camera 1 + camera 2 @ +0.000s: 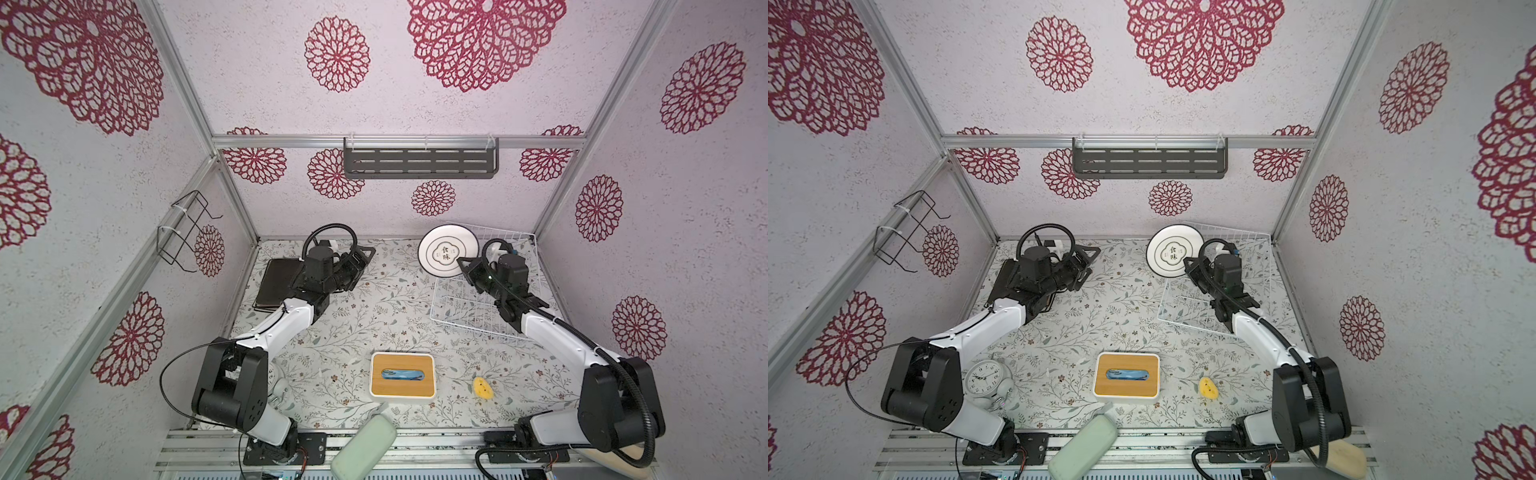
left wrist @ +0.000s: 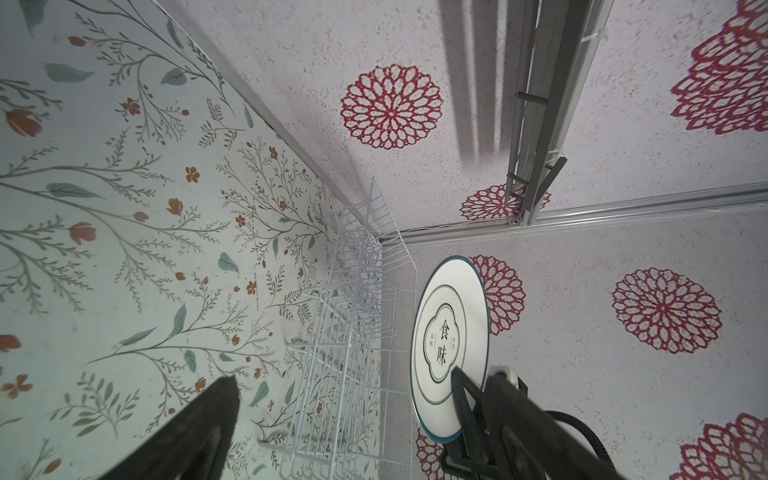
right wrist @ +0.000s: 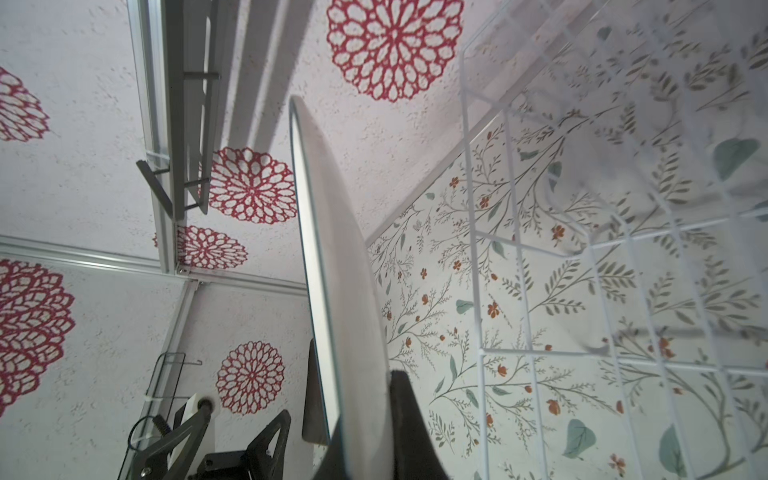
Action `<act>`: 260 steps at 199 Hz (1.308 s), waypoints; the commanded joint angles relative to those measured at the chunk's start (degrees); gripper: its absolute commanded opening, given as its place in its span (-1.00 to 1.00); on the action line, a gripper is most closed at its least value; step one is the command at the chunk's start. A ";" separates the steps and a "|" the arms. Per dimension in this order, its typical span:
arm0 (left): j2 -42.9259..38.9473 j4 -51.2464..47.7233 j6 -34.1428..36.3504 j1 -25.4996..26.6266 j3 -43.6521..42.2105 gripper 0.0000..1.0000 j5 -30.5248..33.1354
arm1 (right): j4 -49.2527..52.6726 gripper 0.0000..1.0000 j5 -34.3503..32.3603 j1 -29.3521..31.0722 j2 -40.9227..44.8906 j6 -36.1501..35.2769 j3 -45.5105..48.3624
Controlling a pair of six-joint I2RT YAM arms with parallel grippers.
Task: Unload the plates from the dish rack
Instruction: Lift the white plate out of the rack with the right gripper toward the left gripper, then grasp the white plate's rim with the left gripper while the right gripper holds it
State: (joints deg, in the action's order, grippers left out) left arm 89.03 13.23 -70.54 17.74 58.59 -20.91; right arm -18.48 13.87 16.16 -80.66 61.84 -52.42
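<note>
My right gripper (image 1: 462,263) clamps the round white plate (image 1: 440,249) on edge: dark rim line, black centre characters. My left gripper (image 1: 360,266) gapes empty.

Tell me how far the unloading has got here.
Done: square plates lie stacked flat outside the dish rack, dark one on top, count unclear. In hand: the right end effector pinches the round plate upright at the rack's edge; the left end effector is open, empty. Remaining: set this plate down; no others show in the rack.
</note>
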 commanded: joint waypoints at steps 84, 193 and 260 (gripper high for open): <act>3.72 5.72 1.05 2.39 0.42 0.70 -2.54 | -13.00 -1.00 9.72 6.99 -8.78 6.26 -6.34; 8.64 12.97 -2.55 2.60 1.24 0.19 -9.87 | -13.77 -1.00 10.70 8.00 -10.74 8.43 -8.16; 9.61 11.36 -1.60 2.90 2.03 -0.29 -11.12 | -12.41 -1.00 11.25 8.54 -11.75 7.46 -9.62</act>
State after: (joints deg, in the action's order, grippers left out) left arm 97.54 23.99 -72.51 20.12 58.83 -30.52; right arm -28.01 23.42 24.16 -93.10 69.58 -59.09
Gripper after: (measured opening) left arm 0.376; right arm 0.108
